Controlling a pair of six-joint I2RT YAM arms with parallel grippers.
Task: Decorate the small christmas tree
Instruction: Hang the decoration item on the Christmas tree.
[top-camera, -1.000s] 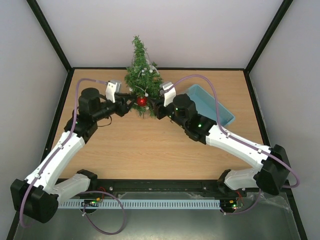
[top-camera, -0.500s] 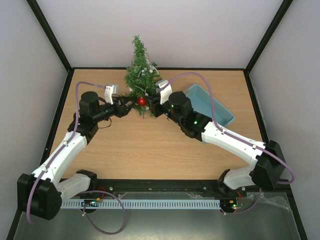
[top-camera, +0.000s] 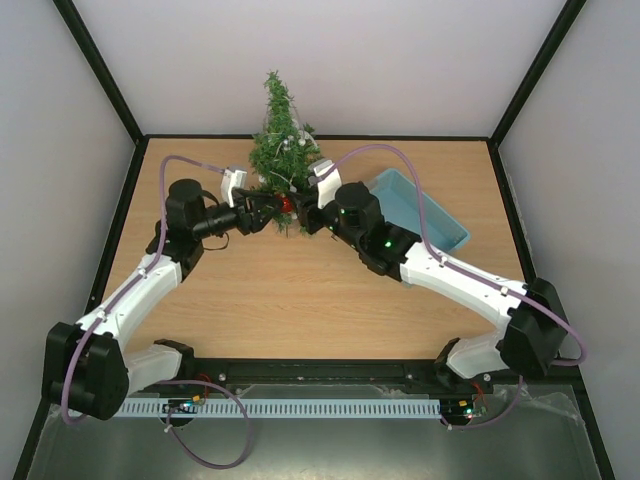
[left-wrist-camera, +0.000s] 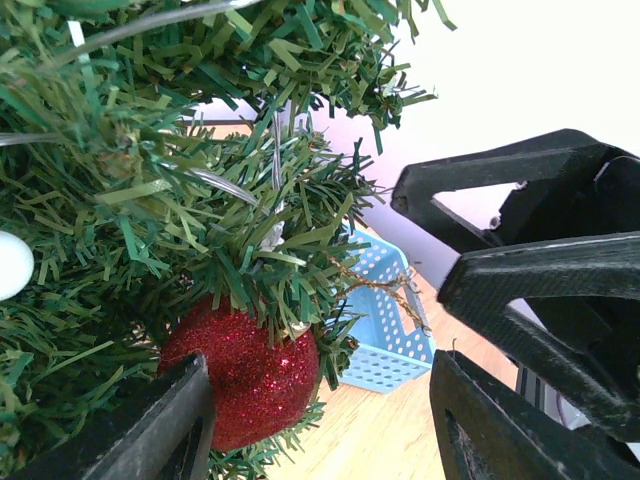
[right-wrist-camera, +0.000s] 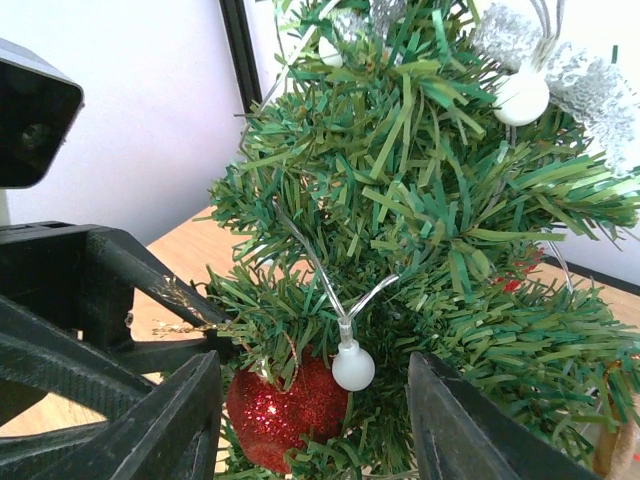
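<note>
small christmas tree stands at the far edge of the table, lower branches directly ahead of both sets of jaws; left gripper spread wide, pinching nothing; red bauble hangs under a branch between its fingers, just beside the one on the left of the wrist view; weight looks to be on the branch, not the jaws; right gripper spread too, bauble and a white bulb between its fingers, neither pinched; probably there to steady the foliage from the opposite side; tight spot: grippers nose to nose, needles overhead, blue tray beside the right wrist; open room is straight back toward the bases
</note>
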